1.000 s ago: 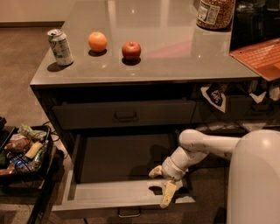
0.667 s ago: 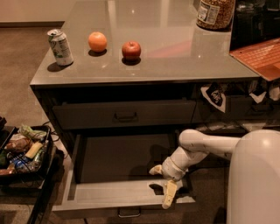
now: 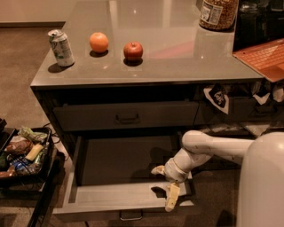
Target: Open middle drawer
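presently, item one: middle drawer (image 3: 120, 162), below the counter's (image 3: 177, 53) front edge, standing pulled well out. wide and boxy, dark grey front with a small pull handle (image 3: 131, 216), smooth pale floor, nothing seen inside. judged: the task looks about done.

item two: gripper (image 3: 162, 188), on a pale rounded arm (image 3: 213, 148), at the drawer's front right. fingers (image 3: 172, 197) spread and released, grasping nothing; one lies over the front lip, the other points inside, likely set so to hook the lip and draw it outward rather than use the handle.

item three: upper drawer (image 3: 88, 116), shut, flat-fronted.

item four, on the glossy grey counter: metal can (image 3: 61, 47) near the front left corner; round orange (image 3: 99, 42) and red apple (image 3: 133, 51) along the front edge, apart; jar (image 3: 217, 13) toward the back right.
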